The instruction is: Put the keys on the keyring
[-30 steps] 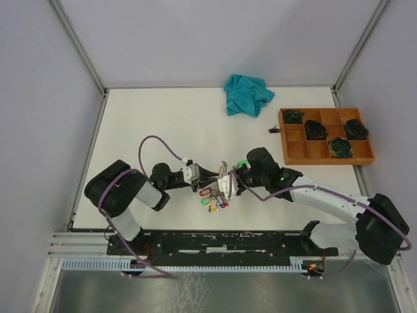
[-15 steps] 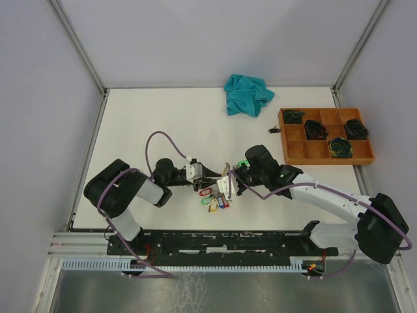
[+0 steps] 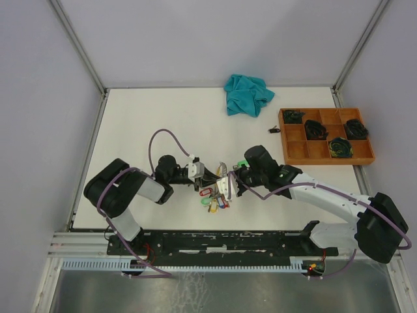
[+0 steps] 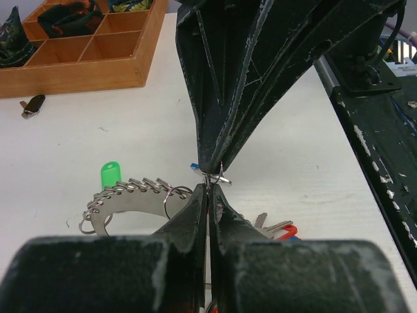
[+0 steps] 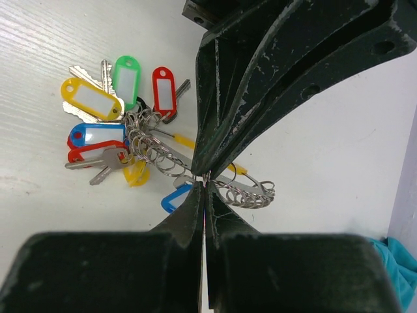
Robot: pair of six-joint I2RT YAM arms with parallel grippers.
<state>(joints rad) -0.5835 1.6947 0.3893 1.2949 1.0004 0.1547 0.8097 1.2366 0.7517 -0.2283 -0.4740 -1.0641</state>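
Left fingers (image 4: 207, 199): pressed together, tips set on the keyring (image 5: 251, 190). Whether they pinch the metal strip itself or one small tag loop cannot be told.

Right fingers (image 5: 203, 195): pressed together, clamped on the same keyring, tip to tip with the left fingers and nearly touching them. Neither arm is nearer. Both meet at one spot over the desk (image 3: 163, 117), on its near half.

Keyring: flat, curved silver strip, its long run lying crosswise to both sets of fingers. Many small loops are strung along it, crowded to either side of the pinch. Judgement: the coming move turns on this crossing, since any loop must travel along the strip, sideways to the fingers and not toward them.

Keys (image 5: 91, 75): silver, bunched on the desk just beside the pinch, on the side toward the arm bases. Each carries a plastic tag: green tag (image 5: 127, 78), yellow tag (image 5: 91, 98), red tag (image 5: 164, 91), blue tag (image 5: 98, 135).
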